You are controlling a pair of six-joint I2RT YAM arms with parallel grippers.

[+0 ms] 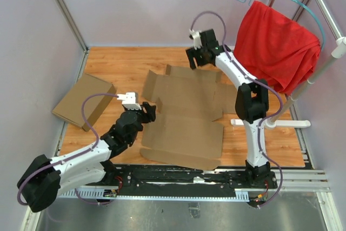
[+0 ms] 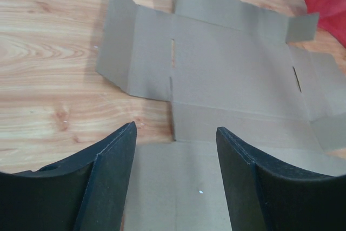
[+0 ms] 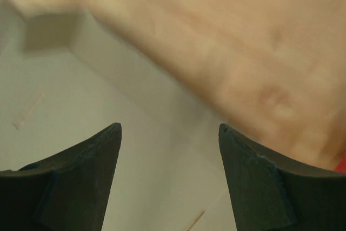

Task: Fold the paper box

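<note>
The paper box (image 1: 184,117) lies unfolded and mostly flat on the wooden table, a large brown cardboard cut-out with flaps and slots. My left gripper (image 1: 150,112) hovers open over its left edge. In the left wrist view the black fingers (image 2: 116,155) straddle bare cardboard, nothing between them, and the paper box (image 2: 232,74) spreads ahead with a left flap tilted up. My right gripper (image 1: 193,62) is open above the sheet's far edge. The right wrist view is blurred, with the open right gripper (image 3: 168,129) over the paper box (image 3: 81,112) and nothing held.
A finished tan cardboard box (image 1: 84,101) lies at the table's left edge. A red cloth (image 1: 275,44) hangs on a teal hanger from a rack at the right, its white foot (image 1: 270,123) resting on the table. Walls enclose the table.
</note>
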